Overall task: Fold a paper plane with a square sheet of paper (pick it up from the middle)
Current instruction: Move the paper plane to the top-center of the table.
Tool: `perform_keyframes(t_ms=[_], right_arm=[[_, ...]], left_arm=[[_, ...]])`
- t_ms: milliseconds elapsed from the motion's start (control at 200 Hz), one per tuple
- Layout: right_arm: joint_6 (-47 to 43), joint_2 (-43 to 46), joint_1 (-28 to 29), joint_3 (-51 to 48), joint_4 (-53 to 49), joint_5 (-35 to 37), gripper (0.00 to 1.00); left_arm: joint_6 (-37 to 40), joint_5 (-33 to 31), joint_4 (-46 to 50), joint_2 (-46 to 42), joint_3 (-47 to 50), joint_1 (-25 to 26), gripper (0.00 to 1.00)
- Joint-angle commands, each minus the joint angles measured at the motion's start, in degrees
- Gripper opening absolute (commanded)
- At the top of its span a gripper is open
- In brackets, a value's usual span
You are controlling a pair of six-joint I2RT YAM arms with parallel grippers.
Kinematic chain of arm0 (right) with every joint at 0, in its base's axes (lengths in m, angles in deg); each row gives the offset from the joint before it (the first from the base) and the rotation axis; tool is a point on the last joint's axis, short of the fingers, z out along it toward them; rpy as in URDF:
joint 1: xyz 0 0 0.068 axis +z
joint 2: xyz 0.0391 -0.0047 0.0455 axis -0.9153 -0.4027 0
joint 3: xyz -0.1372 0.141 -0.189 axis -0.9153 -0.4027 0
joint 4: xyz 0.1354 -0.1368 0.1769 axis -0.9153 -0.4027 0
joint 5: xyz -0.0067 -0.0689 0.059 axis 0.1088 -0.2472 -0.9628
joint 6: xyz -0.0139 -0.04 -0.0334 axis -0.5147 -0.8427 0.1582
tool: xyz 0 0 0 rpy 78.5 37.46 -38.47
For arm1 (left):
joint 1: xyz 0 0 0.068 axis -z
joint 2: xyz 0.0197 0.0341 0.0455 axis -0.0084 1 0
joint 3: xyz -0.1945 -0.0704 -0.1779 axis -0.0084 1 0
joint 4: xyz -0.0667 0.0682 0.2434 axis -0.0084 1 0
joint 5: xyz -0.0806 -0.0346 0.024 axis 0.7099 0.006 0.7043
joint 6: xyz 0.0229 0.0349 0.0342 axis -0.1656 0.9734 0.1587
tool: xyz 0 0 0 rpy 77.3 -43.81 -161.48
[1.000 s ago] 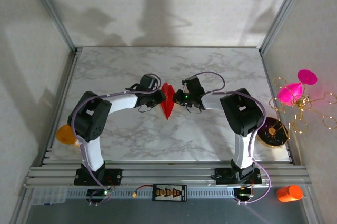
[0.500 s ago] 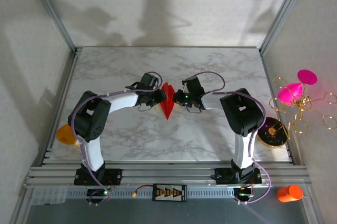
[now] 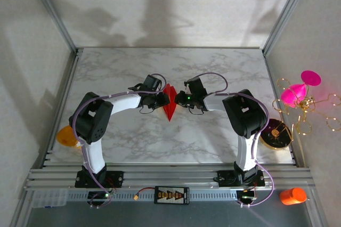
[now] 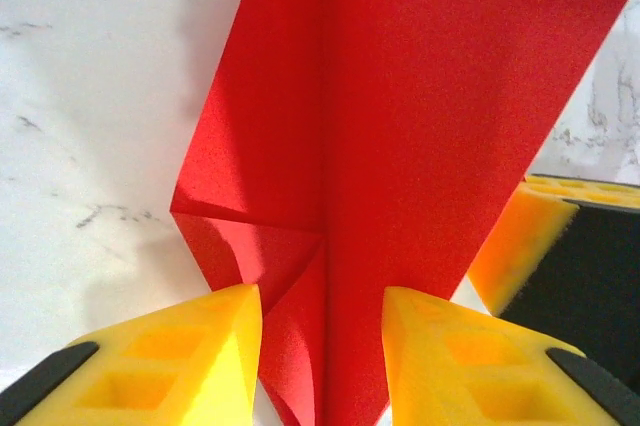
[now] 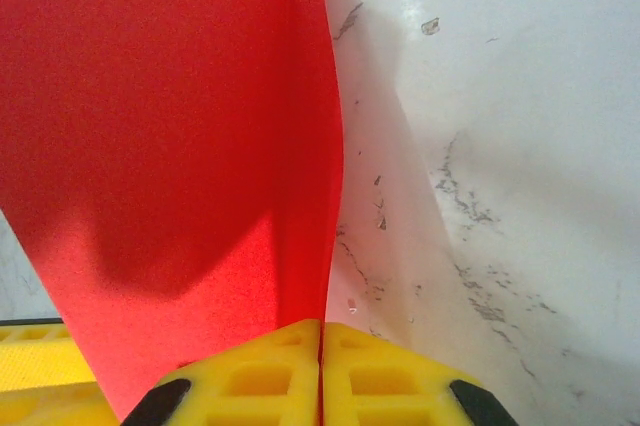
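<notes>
1. The paper plane [image 3: 169, 103], a slim, pointed fold of bright red paper, sits at the middle of the surface [image 3: 213, 72], directly between the two arms. Its tip points towards the near edge.
2. In the left wrist view, the left end effector [image 4: 320, 296] stands fairly narrow. Its yellow pads [image 4: 160, 356] are apart, with the creased end of the plane [image 4: 400, 146] between them.
3. In the right wrist view, the right end effector [image 5: 320, 331] is closed, pad against pad. It pinches an edge of the plane [image 5: 170, 146], which rises from the seam as an upright red wall.
4. The surface is white marble with grey veining, and it is bare around the plane.
5. An aluminium rail [image 3: 170, 173] along the near edge carries both arm bases. A black box [image 3: 171, 195] lies just in front of it.
6. White walls with soft shadows close in the space, framed by slanted metal posts [image 3: 53, 11].
7. Off the right edge are a magenta cone ornament [image 3: 298, 91] tangled in gold wire and a dark round disc [image 3: 276, 132]. An orange bottle [image 3: 292, 195] lies at the near right corner, and an orange object [image 3: 66, 136] sits just inside the left edge.
</notes>
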Motion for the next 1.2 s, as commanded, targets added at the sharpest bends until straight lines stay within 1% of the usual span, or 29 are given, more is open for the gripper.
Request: perform_keyframes(t_ms=[0, 160, 426, 726, 946, 1041, 1136, 1197], right_arm=[[-0.52, -0.78, -0.35, 0.78, -0.86, -0.65, 0.10], [-0.47, -0.96, -0.28, 0.96, -0.83, -0.81, 0.10], [-0.39, -1.05, -0.30, 1.13, -0.83, -0.82, 0.10], [-0.34, -1.00, -0.32, 1.18, -1.00, -0.82, 0.10], [-0.17, -0.96, -0.35, 1.05, -0.74, -0.91, 0.10], [-0.18, -0.96, -0.33, 1.08, -0.82, -1.00, 0.09], [-0.17, -0.78, -0.28, 0.90, -0.75, -1.03, 0.09], [-0.13, -0.87, -0.31, 0.96, -0.64, -1.25, 0.09]], left_arm=[[0.30, 3.31, 0.40, 0.14, -0.56, 0.74, 0.37], [-0.61, 5.15, -0.89, -0.02, 0.19, 1.04, 0.37], [-1.34, 5.20, -2.12, -1.57, 1.79, 2.08, 0.39], [-1.94, 5.04, -2.12, -2.05, 2.36, 2.98, 0.39], [-2.31, 4.05, -2.12, -2.80, 2.91, 3.33, 0.39], [-2.39, 3.86, -1.78, -3.04, 2.75, 3.50, 0.37], [-2.60, 2.70, -2.62, -3.89, 3.55, 3.60, 0.37], [-1.86, 1.73, -1.41, -3.18, 2.50, 3.60, 0.37]])
